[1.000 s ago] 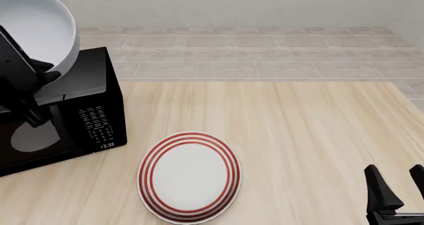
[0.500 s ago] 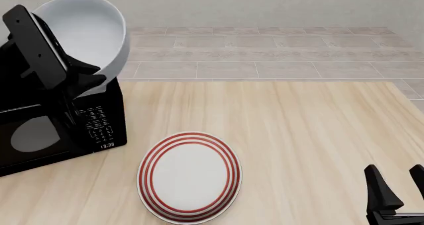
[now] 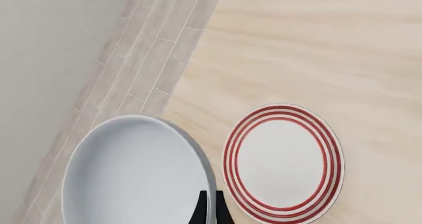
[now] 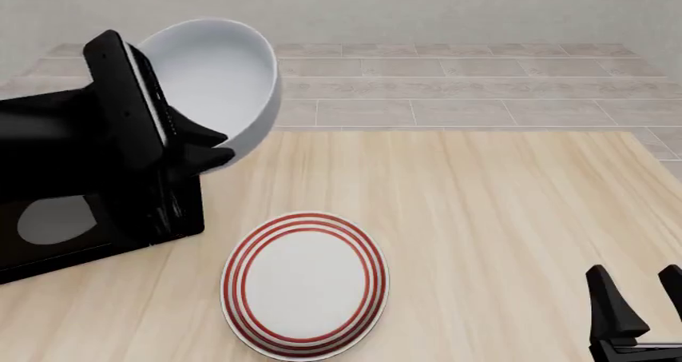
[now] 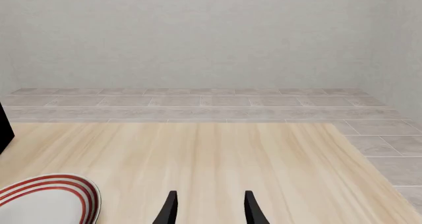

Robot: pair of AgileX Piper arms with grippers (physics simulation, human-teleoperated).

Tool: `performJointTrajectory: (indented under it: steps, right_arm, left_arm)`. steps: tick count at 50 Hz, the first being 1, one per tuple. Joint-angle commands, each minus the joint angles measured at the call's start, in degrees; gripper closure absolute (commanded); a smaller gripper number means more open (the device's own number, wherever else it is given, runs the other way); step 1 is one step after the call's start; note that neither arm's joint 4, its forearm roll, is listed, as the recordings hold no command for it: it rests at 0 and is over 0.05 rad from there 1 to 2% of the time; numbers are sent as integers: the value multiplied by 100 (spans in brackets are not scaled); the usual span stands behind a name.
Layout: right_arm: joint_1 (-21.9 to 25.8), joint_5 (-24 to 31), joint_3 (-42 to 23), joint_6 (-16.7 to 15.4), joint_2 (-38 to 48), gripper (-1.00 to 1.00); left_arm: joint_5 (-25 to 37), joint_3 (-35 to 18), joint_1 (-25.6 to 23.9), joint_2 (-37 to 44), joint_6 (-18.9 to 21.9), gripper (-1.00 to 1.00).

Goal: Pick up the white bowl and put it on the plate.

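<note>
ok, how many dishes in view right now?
2. The white bowl is held tilted in the air by the left gripper, above the table's left side by the microwave. The plate lies flat on the table, near centre. None seem hidden.

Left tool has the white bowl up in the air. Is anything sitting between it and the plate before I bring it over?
Nothing visible does. The white bowl hangs in the left tool above the microwave, and the plate lies bare on the table.
</note>
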Motion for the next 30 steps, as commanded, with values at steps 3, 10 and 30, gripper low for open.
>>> performJointTrajectory:
  steps: [3, 10, 30]
  right_arm:
    - [-3, 32, -2, 1, -29, -100]
    - [-3, 31, -2, 0, -27, -100]
    - [-4, 32, -2, 0, -29, -100]
  left_arm:
    - [-112, -61, -415, 185, -133, 100]
    - [-224, -59, -601, 335, -264, 100]
    - [-710, 507, -719, 514, -498, 100]
